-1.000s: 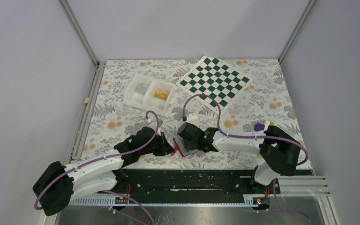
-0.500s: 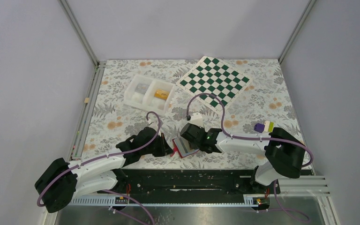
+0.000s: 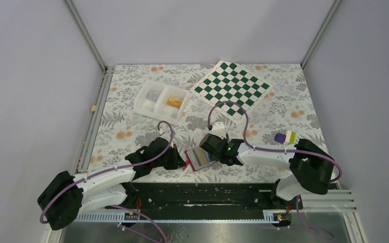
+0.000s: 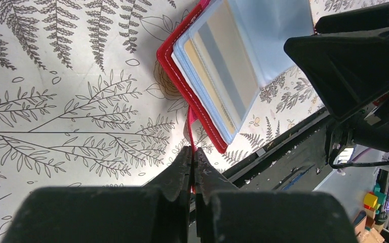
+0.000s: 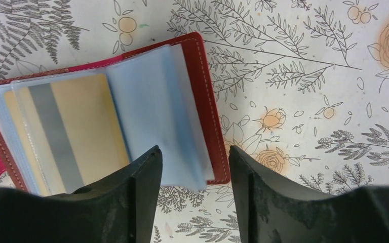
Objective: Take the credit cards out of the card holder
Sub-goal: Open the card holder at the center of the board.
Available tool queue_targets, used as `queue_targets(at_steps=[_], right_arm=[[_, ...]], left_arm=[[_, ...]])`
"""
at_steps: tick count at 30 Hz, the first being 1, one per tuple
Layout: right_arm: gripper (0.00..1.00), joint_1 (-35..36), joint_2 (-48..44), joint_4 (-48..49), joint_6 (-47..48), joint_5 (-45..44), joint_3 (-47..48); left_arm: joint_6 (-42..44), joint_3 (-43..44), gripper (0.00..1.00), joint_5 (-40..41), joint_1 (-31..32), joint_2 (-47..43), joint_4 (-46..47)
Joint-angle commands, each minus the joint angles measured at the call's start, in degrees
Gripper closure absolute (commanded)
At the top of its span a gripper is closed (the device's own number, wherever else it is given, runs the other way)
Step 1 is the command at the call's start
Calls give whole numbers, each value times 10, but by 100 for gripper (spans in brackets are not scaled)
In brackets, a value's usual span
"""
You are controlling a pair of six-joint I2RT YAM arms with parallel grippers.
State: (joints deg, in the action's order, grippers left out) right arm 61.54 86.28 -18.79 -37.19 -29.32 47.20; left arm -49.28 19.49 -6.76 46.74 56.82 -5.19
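Note:
The red card holder (image 3: pixel 199 159) lies open on the floral table near the front edge. Its pale blue sleeves show an orange-yellow credit card (image 5: pixel 76 129) with a grey stripe; the card holder (image 5: pixel 202 76) fills the right wrist view, and it shows in the left wrist view (image 4: pixel 182 86) too. My left gripper (image 4: pixel 192 152) is shut on the holder's small red tab (image 4: pixel 191 126). My right gripper (image 5: pixel 192 157) is open, its fingers astride the free edge of the blue sleeves (image 5: pixel 152 116), just above them.
A white two-compartment tray (image 3: pixel 144 104) with small items stands at the back left. A green-and-white chessboard (image 3: pixel 231 86) lies at the back. A purple-and-green block (image 3: pixel 285 136) sits at the right. The table's black front rail (image 3: pixel 202 190) is close to the card holder.
My right gripper has moved to the right over the card holder, which now lies wider open with the card showing. My left gripper has kept its hold on the tab.

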Motion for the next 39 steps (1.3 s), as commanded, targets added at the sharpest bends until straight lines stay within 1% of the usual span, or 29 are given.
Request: queue_targets(at_steps=[1, 3, 6, 8, 10, 13, 15, 16, 20, 21, 23, 24, 29, 30, 33, 35, 39], right_arm=[[39, -22, -15, 32, 4, 30, -18], [36, -34, -20, 61, 13, 68, -32], [36, -57, -32, 109, 20, 138, -61], [39, -75, -38, 132, 21, 165, -76], [44, -89, -41, 147, 21, 189, -89], [58, -102, -46, 178, 24, 226, -107], [72, -112, -49, 212, 18, 254, -120], [77, -116, -51, 218, 12, 264, -125], [90, -120, -67, 233, 0, 278, -142], [93, -120, -70, 233, -2, 276, -144], [98, -120, -74, 231, -8, 273, -148], [100, -120, -76, 228, -10, 272, -150], [100, -120, -86, 223, -31, 273, -163], [100, -119, -90, 223, -35, 275, -167], [100, -120, -98, 233, -45, 278, -180], [100, -120, -99, 236, -50, 278, -184], [100, -120, -109, 240, -77, 283, -198]], left_arm=[[9, 18, 100, 14, -4, 9, 10], [9, 18, 100, 14, -4, 12, 11], [9, 17, 100, 14, -6, 14, 14], [10, 17, 100, 15, -6, 16, 15], [10, 16, 100, 16, -6, 20, 16], [11, 15, 100, 18, -8, 27, 20], [10, 16, 100, 19, -9, 32, 20], [8, 16, 100, 20, -10, 33, 20], [5, 21, 100, 27, -14, 38, 13], [5, 24, 99, 30, -15, 40, 7], [5, 32, 91, 40, -16, 42, -12], [6, 37, 87, 46, -17, 41, -22], [9, 69, 64, 78, -19, 9, -82], [9, 76, 61, 85, -19, 0, -92], [9, 94, 58, 89, -19, -25, -109], [11, 100, 56, 80, -19, -29, -101], [16, 118, 56, 46, -19, -6, -86]])
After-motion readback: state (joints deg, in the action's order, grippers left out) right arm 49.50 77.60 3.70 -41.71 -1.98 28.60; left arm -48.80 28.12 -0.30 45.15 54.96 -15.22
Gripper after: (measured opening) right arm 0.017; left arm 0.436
